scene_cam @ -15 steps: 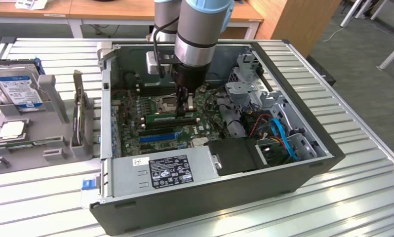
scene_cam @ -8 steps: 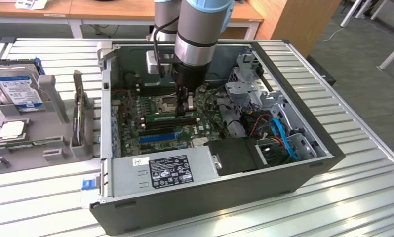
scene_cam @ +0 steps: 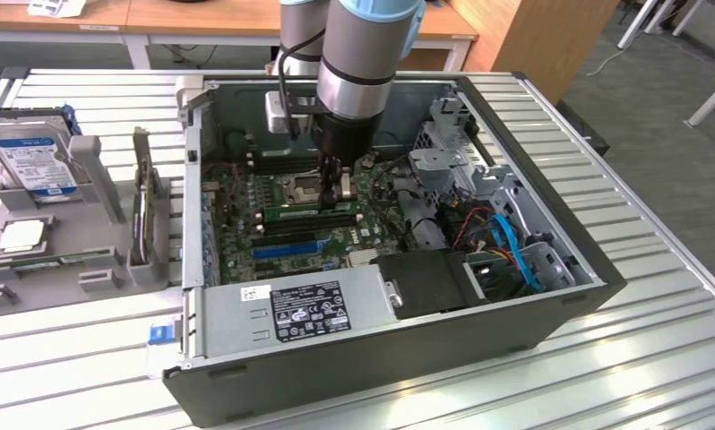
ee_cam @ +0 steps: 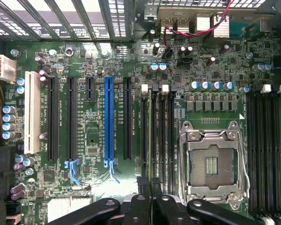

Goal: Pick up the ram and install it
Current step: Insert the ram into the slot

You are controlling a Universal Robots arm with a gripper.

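Observation:
The ram [scene_cam: 307, 213] is a narrow green stick standing on edge in a black memory slot of the motherboard, inside the open computer case [scene_cam: 549, 309]. My gripper [scene_cam: 337, 201] reaches straight down from the arm onto the stick's end towards the exterior view's right. Its fingers are shut on the stick's top edge. In the wrist view the ram [ee_cam: 154, 136] appears edge-on in the second of several black slots. It runs in between the shut black fingers of my gripper [ee_cam: 152, 191].
A blue slot [scene_cam: 288, 252] [ee_cam: 108, 122] lies beside the memory slots, and an open CPU socket [ee_cam: 213, 161] on the other side. The power supply [scene_cam: 310, 309] and drive cage [scene_cam: 453, 170] hem in the board. Outside the case, a grey holder [scene_cam: 100, 179] carries a hard drive [scene_cam: 29, 161] and an upright green card [scene_cam: 146, 215].

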